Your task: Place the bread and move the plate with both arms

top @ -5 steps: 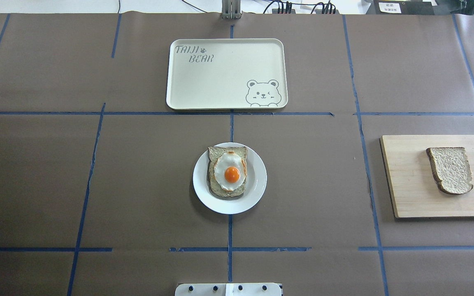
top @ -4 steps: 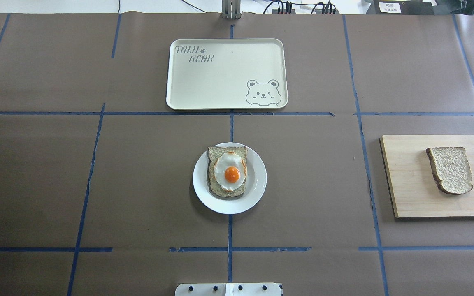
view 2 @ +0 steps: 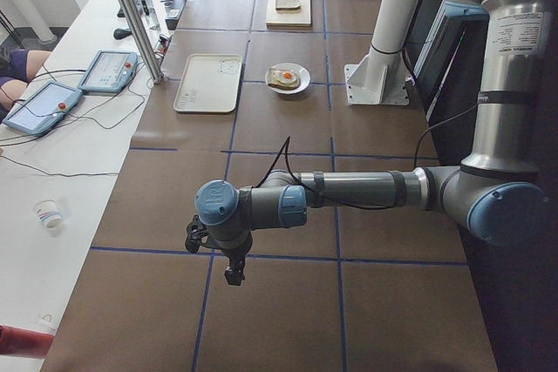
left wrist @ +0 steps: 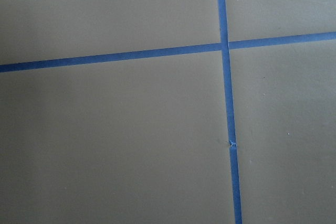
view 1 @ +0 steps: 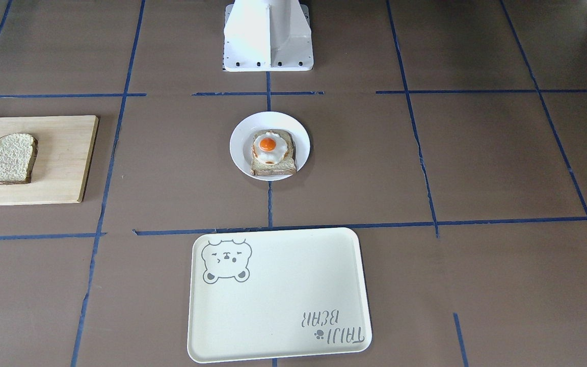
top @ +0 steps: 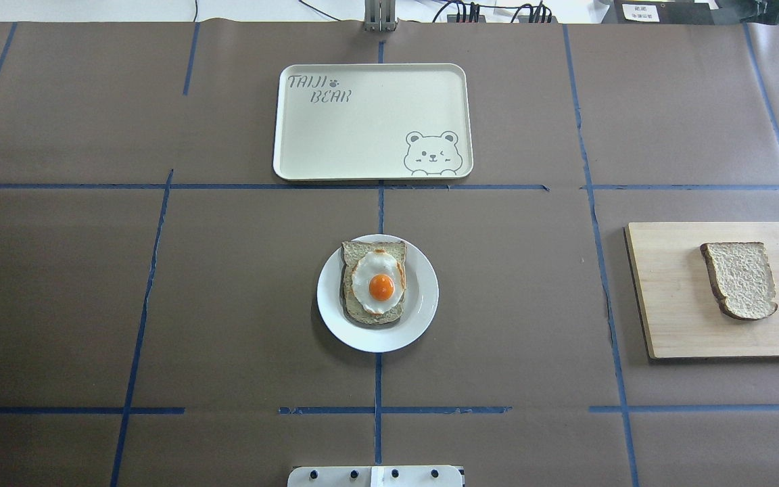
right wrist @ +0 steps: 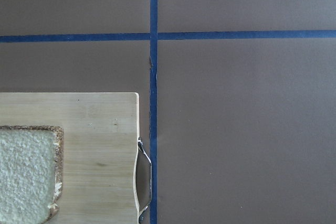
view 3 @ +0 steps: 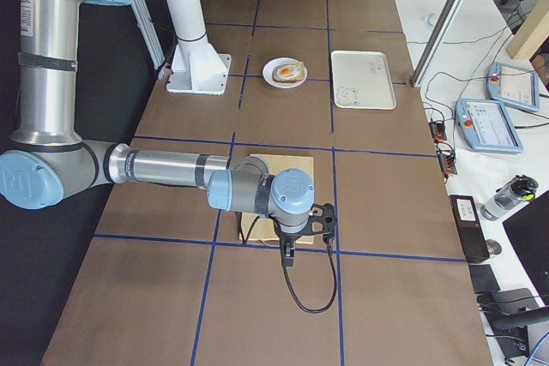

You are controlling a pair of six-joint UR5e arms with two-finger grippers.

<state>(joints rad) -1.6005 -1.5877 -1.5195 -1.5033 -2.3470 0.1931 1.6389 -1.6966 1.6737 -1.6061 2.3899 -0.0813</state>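
The plain bread [top: 740, 279] lies on a wooden cutting board [top: 673, 297] at the right side of the table; it also shows in the front view [view 1: 9, 158] and at the lower left of the right wrist view [right wrist: 26, 171]. The white plate [top: 423, 304] sits mid-table and holds an egg-topped slice [top: 376, 284]. The left gripper [view 2: 234, 273] hangs over bare table far from the plate. The right gripper [view 3: 287, 253] hangs just past the cutting board's outer edge. Both show only in side views, so I cannot tell whether they are open or shut.
A cream bear tray [top: 362, 122] lies beyond the plate on the far side. The white fixed base [view 1: 268, 35] stands on the robot's side of the plate. Blue tape lines cross the brown table cover. Tablets and cables [view 2: 105, 71] lie off the table's far edge.
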